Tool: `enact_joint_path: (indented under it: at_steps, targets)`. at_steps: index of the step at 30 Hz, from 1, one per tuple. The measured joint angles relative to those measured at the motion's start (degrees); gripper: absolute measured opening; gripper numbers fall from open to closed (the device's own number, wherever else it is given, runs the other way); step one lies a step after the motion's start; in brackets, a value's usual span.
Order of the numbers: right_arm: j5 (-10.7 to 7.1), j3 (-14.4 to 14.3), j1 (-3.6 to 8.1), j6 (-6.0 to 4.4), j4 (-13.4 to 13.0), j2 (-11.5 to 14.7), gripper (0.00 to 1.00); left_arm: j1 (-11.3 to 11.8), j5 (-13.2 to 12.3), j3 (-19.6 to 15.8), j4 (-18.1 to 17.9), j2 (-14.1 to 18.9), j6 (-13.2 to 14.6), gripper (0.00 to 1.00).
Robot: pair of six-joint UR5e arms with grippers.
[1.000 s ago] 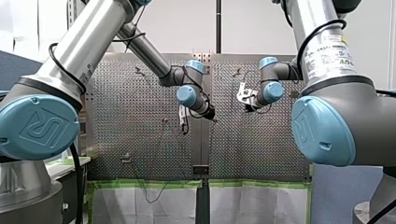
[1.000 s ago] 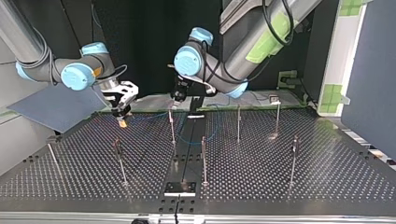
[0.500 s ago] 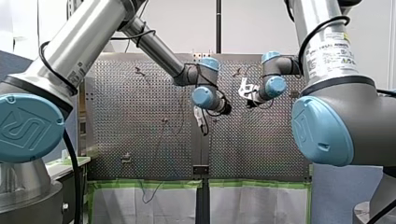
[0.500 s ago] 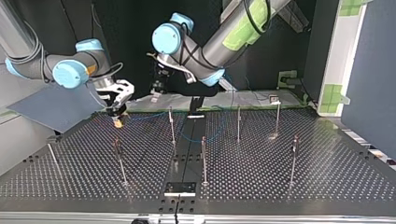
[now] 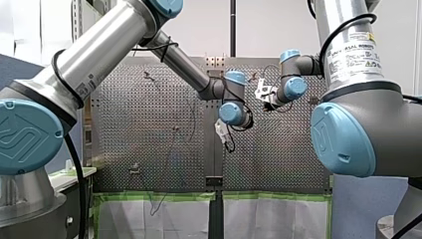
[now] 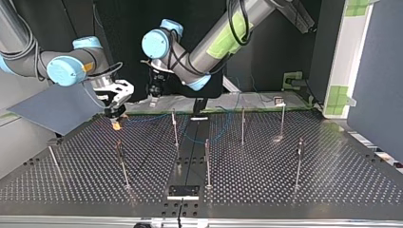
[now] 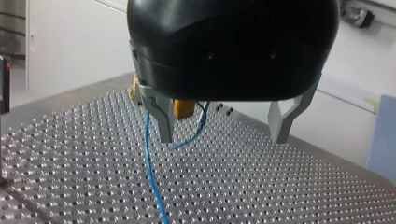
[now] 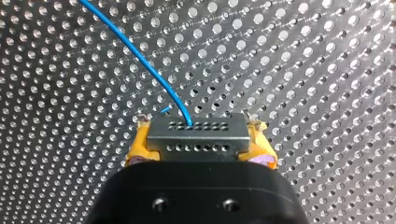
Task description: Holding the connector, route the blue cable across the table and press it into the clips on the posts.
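Pinched between the right jaws' yellow pads (image 8: pixel 138 148) is the connector (image 8: pixel 197 136), a grey metal block with two rows of small holes. The pads press on its two short ends, and the block fills the whole gap between them. The blue cable (image 8: pixel 140 60) leaves the block's outer face and curves away over the perforated worktop (image 8: pixel 303 70). In the top view my right arm (image 6: pixel 28 61) holds these jaws pointing down, close over the worktop near its edge on the arms' side, toward the corner at that view's left. Whether the connector touches the surface I cannot tell.

The left jaws are spread wide, their two metal fingers (image 7: pixel 161 121) well apart with nothing between them, and they hang above the worktop without touching it. The cable runs along the surface below them, passes just beside one finger and climbs to the yellow pads beyond it. My left arm (image 6: pixel 209 42) reaches past the middle in the top view, so its jaws hang near the right jaws, over the same edge of the worktop.

Thin posts (image 6: pixel 207 161) stand upright across the worktop. The cable shows only faintly along the arms' side edge, running low past the nearest posts. Whether it sits in any clip is too small to tell.
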State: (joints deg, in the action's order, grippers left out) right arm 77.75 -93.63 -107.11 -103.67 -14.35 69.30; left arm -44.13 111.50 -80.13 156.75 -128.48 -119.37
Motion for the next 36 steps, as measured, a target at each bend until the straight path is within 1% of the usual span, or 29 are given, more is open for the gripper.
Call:
enact_joint_path:
  at_steps: [6, 12, 15, 18, 21, 26, 30, 34, 35, 36]
  targets:
    - [-0.05, -0.02, -0.04, 0.16, -0.1, 0.01, 0.0, -0.44, 1.69, 3.3, -0.73, -3.04, -0.38, 1.0]
    - [-0.03, -0.02, -0.02, 0.2, -0.28, 0.0, 0.0, 0.1, 4.97, 6.87, -2.36, -3.7, -0.42, 1.0]
    - [-0.02, -0.02, -0.03, 0.22, -0.32, -0.02, 0.0, 0.38, 6.02, 8.75, -2.89, -4.01, -0.47, 1.0]
    - [-0.03, -0.02, -0.05, 0.22, -0.33, -0.03, 0.0, 0.64, 5.88, 10.51, -3.27, -4.81, -0.76, 1.0]
    - [-0.04, -0.02, -0.07, 0.26, -0.34, -0.02, 0.0, 0.95, 5.19, 12.12, -3.21, -6.13, -1.47, 1.0]
    - [-0.09, 0.0, -0.16, 0.28, -0.38, -0.01, 0.0, 1.64, 4.25, 14.8, -2.15, -8.75, -2.4, 1.0]
    - [-0.12, 0.01, -0.22, 0.23, -0.43, 0.0, 0.0, 2.02, 4.18, 15.64, -1.37, -9.39, -2.65, 1.0]
    - [-0.19, 0.01, -0.24, 0.21, -0.46, 0.01, 0.0, 2.39, 4.86, 15.81, -0.25, -9.45, -2.66, 1.0]
    - [-0.22, 0.01, -0.24, 0.21, -0.47, 0.0, 0.0, 2.44, 5.0, 15.82, 0.05, -9.45, -2.64, 0.85]
    - [-0.26, 0.02, -0.25, 0.21, -0.46, 0.0, 0.0, 2.45, 5.08, 15.83, 0.25, -9.45, -2.58, 0.85]
